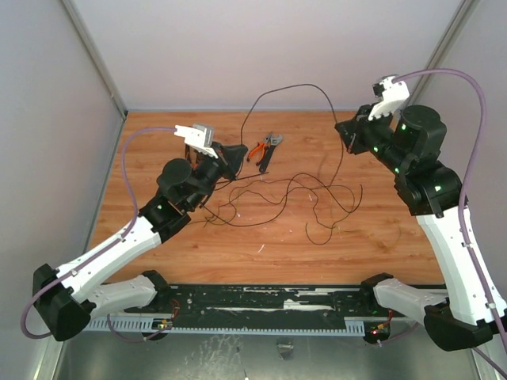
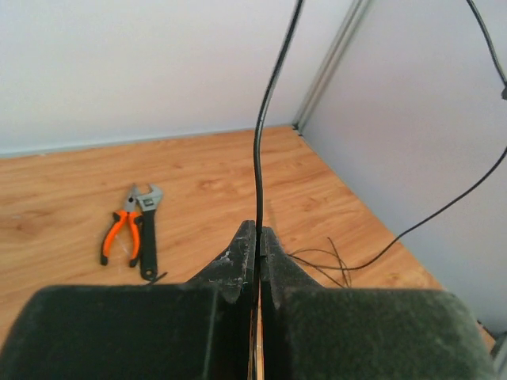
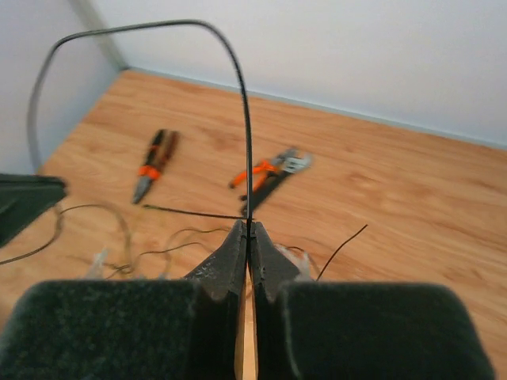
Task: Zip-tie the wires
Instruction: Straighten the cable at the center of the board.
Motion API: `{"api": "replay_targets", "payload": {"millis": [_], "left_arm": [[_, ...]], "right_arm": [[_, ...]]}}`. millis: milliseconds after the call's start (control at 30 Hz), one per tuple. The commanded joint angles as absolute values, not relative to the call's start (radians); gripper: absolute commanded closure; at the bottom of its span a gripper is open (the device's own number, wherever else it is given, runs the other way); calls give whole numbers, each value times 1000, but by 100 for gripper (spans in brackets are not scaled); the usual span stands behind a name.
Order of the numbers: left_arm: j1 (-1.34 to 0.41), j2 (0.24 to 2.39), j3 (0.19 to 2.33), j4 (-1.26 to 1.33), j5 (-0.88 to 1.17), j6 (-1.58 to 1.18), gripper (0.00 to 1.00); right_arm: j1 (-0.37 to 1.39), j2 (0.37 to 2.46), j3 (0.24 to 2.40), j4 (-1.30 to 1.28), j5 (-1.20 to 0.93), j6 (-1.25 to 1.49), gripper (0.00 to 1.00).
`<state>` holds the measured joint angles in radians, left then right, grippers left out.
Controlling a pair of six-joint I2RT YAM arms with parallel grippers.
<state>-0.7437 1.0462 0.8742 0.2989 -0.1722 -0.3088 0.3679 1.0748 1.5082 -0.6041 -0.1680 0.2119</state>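
Observation:
The wires lie as a loose black tangle in the middle of the wooden table. One strand rises from it in a high arc between the two arms. My left gripper is shut on the arc's left end, and the strand runs up out of its tips. My right gripper is shut on the other end, where the strand leaves its tips. A thin straight black strip, apparently the zip tie, lies flat on the table just by the left gripper.
Orange-handled pliers and a black wrench lie side by side at the back centre. A second, darker pair of pliers shows in the right wrist view. Grey walls close in the table on the left, back and right.

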Motion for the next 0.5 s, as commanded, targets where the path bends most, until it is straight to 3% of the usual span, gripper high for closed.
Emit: {"api": "replay_targets", "payload": {"millis": [0,200,467], "left_arm": [[-756,1050,907,197,-232,-250,100],[-799,1139,958,190,-201,-238,100],[-801,1150,919,116,-220,-267,100]], "right_arm": [[359,1053,1570,-708,162,134,100],[359,1047,1575,-756,404,103,100],[360,1066,1532,-850,325,143,100]]}}
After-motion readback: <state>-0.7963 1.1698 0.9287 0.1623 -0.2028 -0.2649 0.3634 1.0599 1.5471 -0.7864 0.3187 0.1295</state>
